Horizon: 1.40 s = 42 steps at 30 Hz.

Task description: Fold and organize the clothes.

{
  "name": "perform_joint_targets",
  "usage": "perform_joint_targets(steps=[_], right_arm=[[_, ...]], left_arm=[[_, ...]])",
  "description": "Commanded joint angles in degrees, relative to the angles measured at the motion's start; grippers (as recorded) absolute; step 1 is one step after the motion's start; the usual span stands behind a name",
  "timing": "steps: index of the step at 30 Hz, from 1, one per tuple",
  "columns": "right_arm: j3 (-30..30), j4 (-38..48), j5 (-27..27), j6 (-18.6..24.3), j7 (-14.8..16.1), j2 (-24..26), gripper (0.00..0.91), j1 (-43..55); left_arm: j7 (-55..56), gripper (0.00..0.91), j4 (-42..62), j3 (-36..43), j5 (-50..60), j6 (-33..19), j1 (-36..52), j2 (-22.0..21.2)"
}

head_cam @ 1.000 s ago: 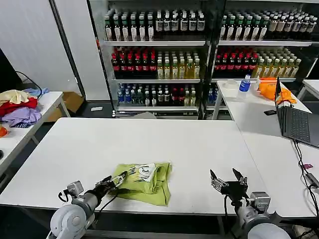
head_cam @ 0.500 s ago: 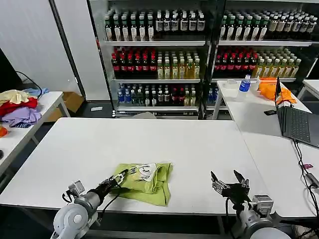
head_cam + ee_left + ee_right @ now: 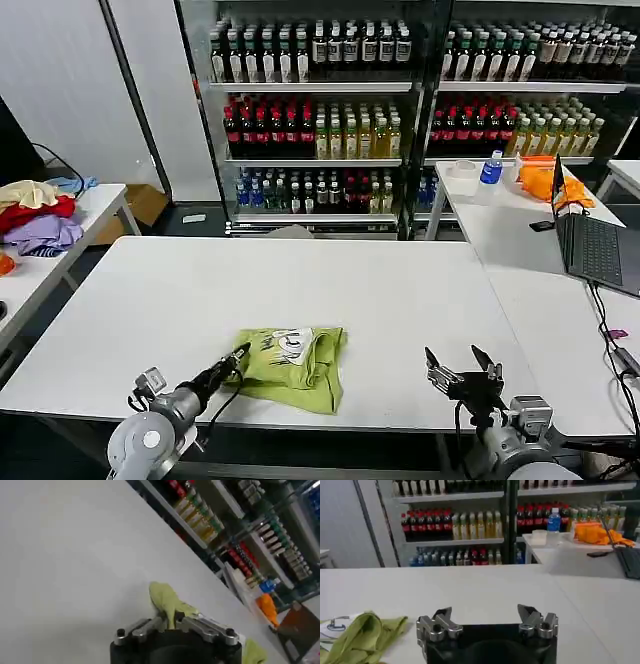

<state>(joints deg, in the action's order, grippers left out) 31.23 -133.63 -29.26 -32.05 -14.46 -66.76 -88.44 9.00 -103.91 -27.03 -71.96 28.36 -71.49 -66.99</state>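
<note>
The lime T-shirt [image 3: 291, 366] lies bunched and partly folded on the white table [image 3: 300, 290], near its front edge and left of the middle, with a white printed patch showing on top. The left gripper [image 3: 239, 357] reaches low over the table from the near left and sits at the shirt's left edge; its fingers are closed together on a fold of that edge. The left wrist view makes the grip plainer: a peak of the green fabric [image 3: 167, 602] rises up from between the two metal fingers [image 3: 150, 625], pinched there, while more of the shirt trails off behind the gripper body. The right gripper [image 3: 463, 368] hovers over bare table near the front right, well apart from the shirt, with its two fingers spread wide and nothing between them. Its own wrist camera shows that gripper [image 3: 487, 621] with its prongs standing apart, and the crumpled shirt [image 3: 362, 637] lying off to one side on the tabletop, with the drinks shelves [image 3: 470, 525] across the background.
</note>
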Motion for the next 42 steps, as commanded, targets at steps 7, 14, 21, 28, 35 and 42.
perform_joint_targets(steps=[7, 14, 21, 28, 35, 42], right_arm=[[0.8, -0.3, -0.3, 0.0, 0.0, -0.2, 0.907, 0.1], [2.2, -0.7, -2.1, -0.1, -0.1, 0.5, 0.907, 0.4], [2.6, -0.7, -3.0, -0.1, -0.2, 0.2, 0.907, 1.0], [2.5, 0.3, -2.4, 0.1, -0.1, -0.1, 0.907, 1.5], [2.8, 1.3, -0.6, 0.5, 0.0, -0.6, 0.907, 0.6], [3.3, 1.2, 0.5, 0.6, 0.1, -1.3, 0.907, -0.5]], left_arm=[[1.1, 0.020, -4.3, -11.3, -8.0, 0.5, -1.5, 4.2], [-2.2, 0.020, -3.1, -29.2, -4.8, 4.4, -1.5, 21.9], [-6.2, 0.020, -3.5, -30.7, 7.3, 4.6, 0.4, 37.3], [-5.2, 0.020, -11.3, -8.9, 39.4, -1.7, -4.3, 26.9], [-1.4, 0.020, -5.8, 6.6, 67.2, -8.2, -3.1, 14.9], [-0.6, 0.020, -11.8, 10.3, 68.8, -7.1, -0.7, 13.9]])
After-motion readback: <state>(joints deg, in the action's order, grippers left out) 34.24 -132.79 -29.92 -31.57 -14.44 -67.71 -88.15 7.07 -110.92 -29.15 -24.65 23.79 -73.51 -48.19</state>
